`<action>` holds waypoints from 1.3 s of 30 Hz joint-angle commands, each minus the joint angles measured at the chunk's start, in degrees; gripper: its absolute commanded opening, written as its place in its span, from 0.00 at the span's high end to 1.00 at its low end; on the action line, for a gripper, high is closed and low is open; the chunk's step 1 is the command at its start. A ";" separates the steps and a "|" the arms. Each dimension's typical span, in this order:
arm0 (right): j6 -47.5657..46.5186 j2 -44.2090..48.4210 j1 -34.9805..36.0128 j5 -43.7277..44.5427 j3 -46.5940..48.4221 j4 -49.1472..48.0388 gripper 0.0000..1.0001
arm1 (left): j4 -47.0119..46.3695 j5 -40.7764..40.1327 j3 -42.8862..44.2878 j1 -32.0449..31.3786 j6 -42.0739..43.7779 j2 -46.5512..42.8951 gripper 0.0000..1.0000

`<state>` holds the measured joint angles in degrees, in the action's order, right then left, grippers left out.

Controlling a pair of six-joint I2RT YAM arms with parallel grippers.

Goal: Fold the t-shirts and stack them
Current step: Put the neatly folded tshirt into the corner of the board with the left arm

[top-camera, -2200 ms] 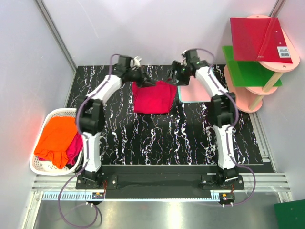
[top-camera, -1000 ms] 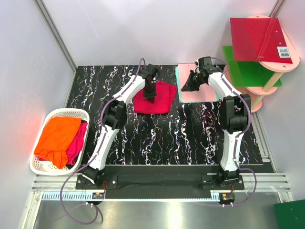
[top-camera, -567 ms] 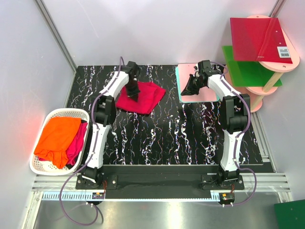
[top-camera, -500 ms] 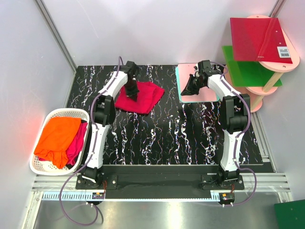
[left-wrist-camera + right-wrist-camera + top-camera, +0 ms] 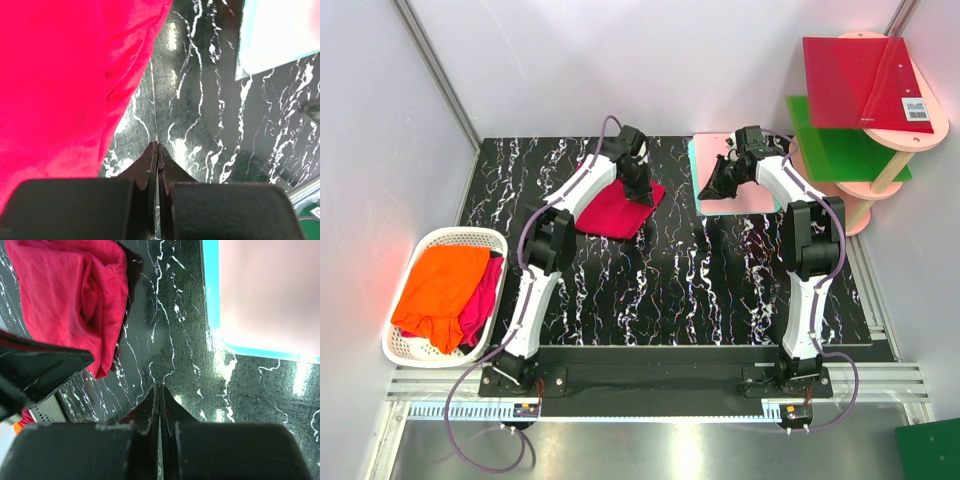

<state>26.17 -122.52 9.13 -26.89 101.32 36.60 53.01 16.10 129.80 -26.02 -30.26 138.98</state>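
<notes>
The left gripper (image 5: 157,150) is pressed together with nothing in it. Its tips are over bare counter (image 5: 670,290), just beside the right edge of the folded crimson shirt (image 5: 610,210), which lies near the middle of the far edge. The right gripper (image 5: 160,390) is likewise pressed together and empty, over the counter between that shirt and the pink board (image 5: 750,195) at the far right corner. An orange shirt (image 5: 440,285) and a second crimson shirt (image 5: 482,305) lie in the basket (image 5: 460,233) off the left edge.
</notes>
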 commanded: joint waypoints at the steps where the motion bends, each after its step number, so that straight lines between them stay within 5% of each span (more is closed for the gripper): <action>1: -0.60 3.08 -0.16 -1.58 1.16 -1.88 0.98 | -1.77 4.72 2.82 1.41 -1.12 3.58 1.00; 15: -1.39 3.16 -1.30 -2.72 1.07 -1.88 0.97 | -5.99 3.68 14.43 -1.14 -8.06 14.04 1.00; 26: -1.48 3.87 -3.58 -4.57 0.11 -1.97 0.97 | -4.94 -6.60 3.90 5.62 -8.32 8.42 1.00; 39: -0.78 3.52 -4.29 -6.68 -0.60 -2.58 0.96 | -5.11 -7.92 -4.72 15.64 -4.90 2.45 1.00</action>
<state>25.67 -122.52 5.13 -31.27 100.60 35.77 46.35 12.69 129.43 -13.34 -38.65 145.69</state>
